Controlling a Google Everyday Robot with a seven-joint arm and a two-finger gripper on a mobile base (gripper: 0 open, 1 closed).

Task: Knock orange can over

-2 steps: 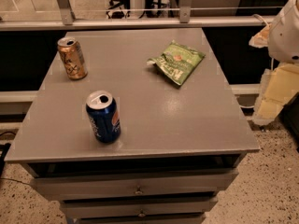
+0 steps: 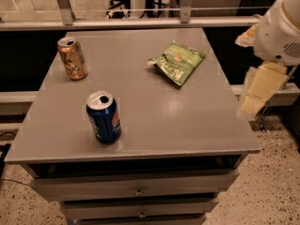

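Observation:
The orange can (image 2: 72,58) stands upright at the far left of the grey table top (image 2: 159,107); it is golden-orange with dark scribbled markings and a silver top. My gripper (image 2: 249,106), with pale yellow fingers under a white arm, hangs off the table's right edge, well above the top. It is far to the right of the orange can and touches nothing.
A blue can (image 2: 103,117) with a red and white logo stands upright near the front left. A green snack bag (image 2: 178,61) lies at the back right. The table has drawers below. A metal rail runs behind the table.
The arm and gripper have shifted a little to the left, closer to the table's right edge. The cans and the bag have not moved.

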